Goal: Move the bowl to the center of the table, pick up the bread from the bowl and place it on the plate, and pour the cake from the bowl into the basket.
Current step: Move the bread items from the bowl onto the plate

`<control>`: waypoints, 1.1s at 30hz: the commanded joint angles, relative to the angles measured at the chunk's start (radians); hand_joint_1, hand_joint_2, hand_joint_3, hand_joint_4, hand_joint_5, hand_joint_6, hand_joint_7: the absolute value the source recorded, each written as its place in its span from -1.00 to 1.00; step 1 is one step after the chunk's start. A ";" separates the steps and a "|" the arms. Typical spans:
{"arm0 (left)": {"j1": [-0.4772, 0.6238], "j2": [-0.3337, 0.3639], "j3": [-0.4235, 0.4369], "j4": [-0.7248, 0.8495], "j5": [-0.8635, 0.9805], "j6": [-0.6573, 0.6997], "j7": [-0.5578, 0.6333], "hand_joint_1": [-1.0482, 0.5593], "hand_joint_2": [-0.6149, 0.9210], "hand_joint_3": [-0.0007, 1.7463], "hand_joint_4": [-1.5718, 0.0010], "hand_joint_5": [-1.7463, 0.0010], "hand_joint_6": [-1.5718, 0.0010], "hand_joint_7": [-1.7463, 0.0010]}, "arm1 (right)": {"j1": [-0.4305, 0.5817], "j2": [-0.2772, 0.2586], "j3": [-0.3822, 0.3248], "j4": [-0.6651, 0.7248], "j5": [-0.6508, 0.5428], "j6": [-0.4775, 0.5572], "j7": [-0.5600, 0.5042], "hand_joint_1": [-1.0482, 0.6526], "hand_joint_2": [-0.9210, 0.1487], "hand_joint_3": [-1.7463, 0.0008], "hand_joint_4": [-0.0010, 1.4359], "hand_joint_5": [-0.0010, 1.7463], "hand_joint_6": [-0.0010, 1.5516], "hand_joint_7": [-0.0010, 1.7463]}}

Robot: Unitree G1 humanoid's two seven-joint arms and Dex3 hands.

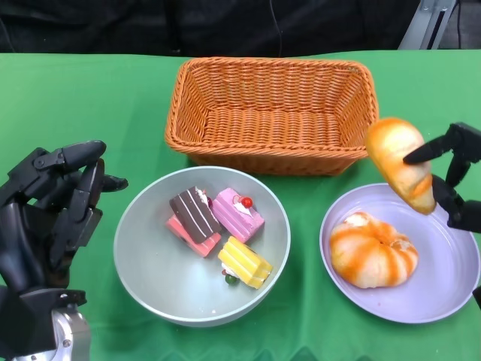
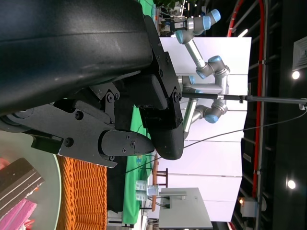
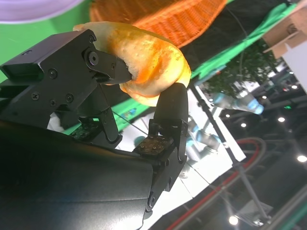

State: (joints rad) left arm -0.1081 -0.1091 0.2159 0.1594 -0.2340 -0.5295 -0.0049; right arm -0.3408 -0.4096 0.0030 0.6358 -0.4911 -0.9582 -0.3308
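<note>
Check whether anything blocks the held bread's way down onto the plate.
The right hand holds a long bread above the plate. A round bread already fills the plate's left half, just beneath the held one; the right half looks bare, so set it there.

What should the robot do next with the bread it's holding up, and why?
Probably lower it a little and let go. The right hand pinches a long bread roll above the far edge of the purple plate, where a round bread already lies. The bowl now holds only cakes, so this roll likely goes on the bare part of the plate.
</note>
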 commanded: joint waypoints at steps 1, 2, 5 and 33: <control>-0.002 0.018 0.006 -0.019 -0.006 0.008 -0.003 0.11 1.00 -0.63 -0.16 -0.27 -0.40 0.40 | 0.024 -0.033 -0.003 0.027 -0.024 -0.014 -0.039 0.28 -0.24 -0.13 0.00 0.98 -0.06 0.46; -0.002 0.018 0.007 -0.020 -0.007 0.009 -0.003 0.12 1.00 -0.63 -0.16 -0.27 -0.40 0.39 | 0.034 -0.034 0.000 0.033 -0.034 -0.011 -0.048 0.28 -0.23 -0.13 0.00 0.98 -0.06 0.46; -0.001 0.019 0.008 -0.023 -0.008 0.010 -0.003 0.12 1.00 -0.63 -0.16 -0.27 -0.39 0.39 | 0.055 -0.033 0.009 0.055 -0.044 -0.011 -0.064 0.28 -0.24 -0.13 -0.03 1.00 -0.08 0.45; 0.030 0.030 0.008 -0.048 -0.022 0.009 -0.032 0.14 1.00 -0.58 -0.14 -0.27 -0.38 0.37 | 0.105 -0.007 0.086 0.165 -0.046 -0.003 -0.120 0.23 -0.41 0.01 -0.03 0.91 -0.02 0.31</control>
State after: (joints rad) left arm -0.0904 -0.0929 0.2184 0.1275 -0.2473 -0.5227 -0.0320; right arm -0.2458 -0.4012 0.0919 0.8024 -0.5343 -0.9671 -0.4381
